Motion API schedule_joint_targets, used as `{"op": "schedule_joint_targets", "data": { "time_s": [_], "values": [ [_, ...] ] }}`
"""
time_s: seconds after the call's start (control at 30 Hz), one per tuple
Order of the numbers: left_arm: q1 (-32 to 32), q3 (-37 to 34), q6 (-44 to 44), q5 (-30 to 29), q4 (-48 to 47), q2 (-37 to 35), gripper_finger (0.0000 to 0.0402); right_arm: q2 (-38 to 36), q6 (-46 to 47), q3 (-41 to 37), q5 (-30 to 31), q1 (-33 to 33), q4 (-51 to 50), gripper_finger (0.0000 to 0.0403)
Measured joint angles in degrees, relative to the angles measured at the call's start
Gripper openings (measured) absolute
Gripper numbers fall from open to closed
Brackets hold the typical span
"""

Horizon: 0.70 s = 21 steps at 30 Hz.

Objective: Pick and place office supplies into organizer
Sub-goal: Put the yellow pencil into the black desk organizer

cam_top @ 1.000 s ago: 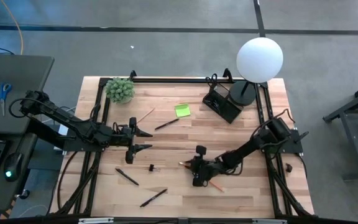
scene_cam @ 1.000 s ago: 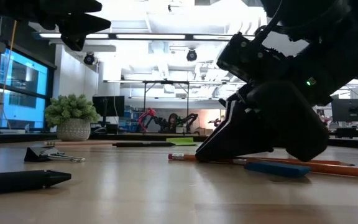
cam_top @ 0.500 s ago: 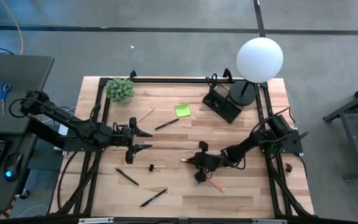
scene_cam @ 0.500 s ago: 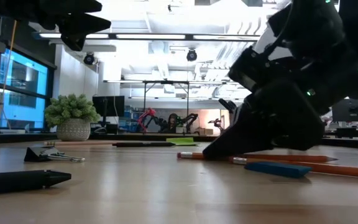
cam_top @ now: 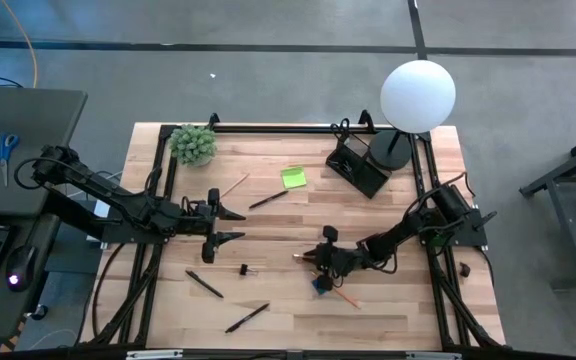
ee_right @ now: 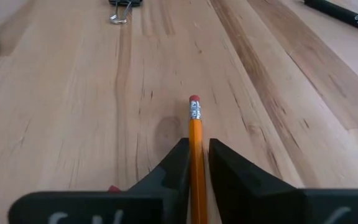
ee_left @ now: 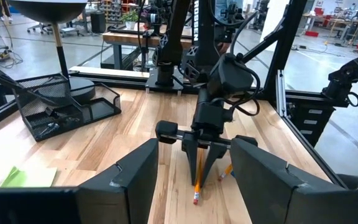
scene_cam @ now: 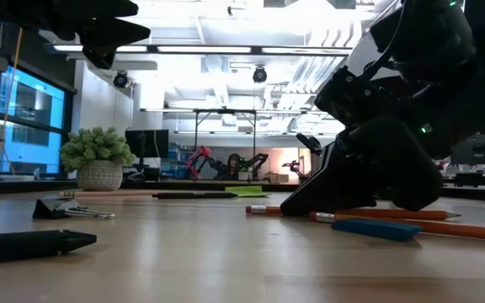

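The right claw [cam_top: 318, 262] sits low on the table [cam_top: 388, 310], a little toward the six o'clock side of centre in the high view, and its two fingers [ee_right: 176, 163] are closing around an orange pencil [ee_right: 196, 134]. In the right wrist view the pencil runs straight out between the fingers, eraser end leading, so its long axis lines up with the claw's own reach. The low view shows the pencil lying flat on the wood under the claw, with a small blue piece [scene_cam: 375, 228] just beside it.

What matters for the coming move is where the organizer [cam_top: 358, 165] lies: toward one o'clock from the claw, well apart, beside the lamp [cam_top: 416, 95] near the table's far edge. The pencil points roughly toward nine o'clock, away from the organizer, so I judge the arm must lift and swing it round before dropping it in.

The left claw [cam_top: 230, 221] waits with fingers spread wide and empty, at about nine o'clock of centre, farther from the organizer than the right.
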Motion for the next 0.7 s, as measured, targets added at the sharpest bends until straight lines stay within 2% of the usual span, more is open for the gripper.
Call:
{"op": "schedule_joint_targets", "data": {
  "time_s": [0.33, 0.43, 0.53, 0.7],
  "values": [
    [0.0, 0.0, 0.0, 0.0, 0.0, 0.0, 0.0188, 0.0, -1.8, 1.8, -1.4, 0.1, -2.9, 0.0046],
    [0.0, 0.0, 0.0, 0.0, 0.0, 0.0, 0.0188, -0.1, -1.5, 2.3, -0.8, 0.1, -4.2, 0.0030],
    [0.0, 0.0, 0.0, 0.0, 0.0, 0.0, 0.0189, 0.0, -2.1, 2.3, 0.1, 0.3, -2.6, 0.0010],
    [0.0, 0.0, 0.0, 0.0, 0.0, 0.0, 0.0188, -2.0, -5.6, 2.1, 0.3, 0.3, 0.8, 0.0020]
  ]
}}
